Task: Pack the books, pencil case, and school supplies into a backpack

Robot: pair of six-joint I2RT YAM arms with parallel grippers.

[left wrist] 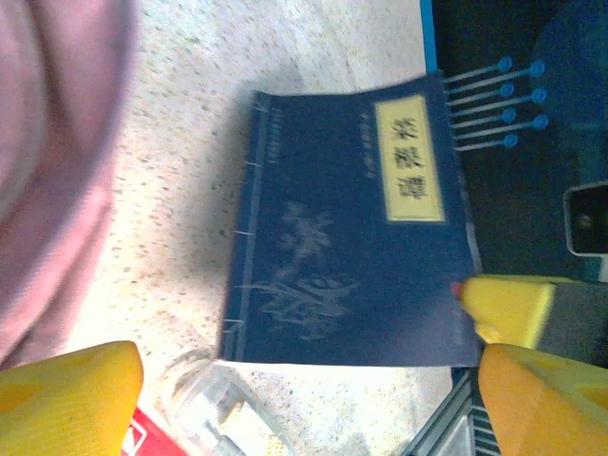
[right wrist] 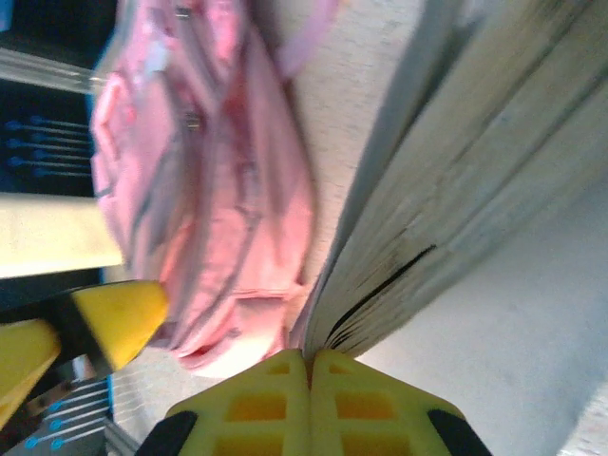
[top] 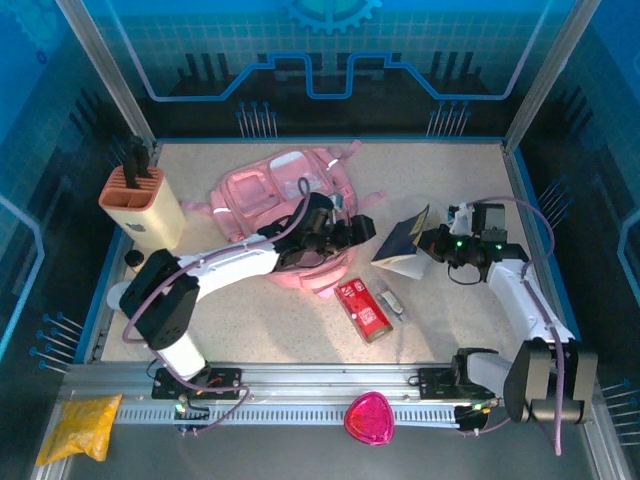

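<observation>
Navy book [top: 403, 241] stands tilted, cover facing the backpack [top: 265, 190]

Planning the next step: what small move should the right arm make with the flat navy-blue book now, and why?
Probably ease the flat navy-blue book leftward toward the soft pink backpack. The right gripper is shut on its page edge, holding it tilted up, and the left gripper stands open by the backpack.

speckled table [top: 440, 180] | on it: pink backpack [top: 265, 190], knife block [top: 140, 205], red pencil case [top: 363, 308]
</observation>
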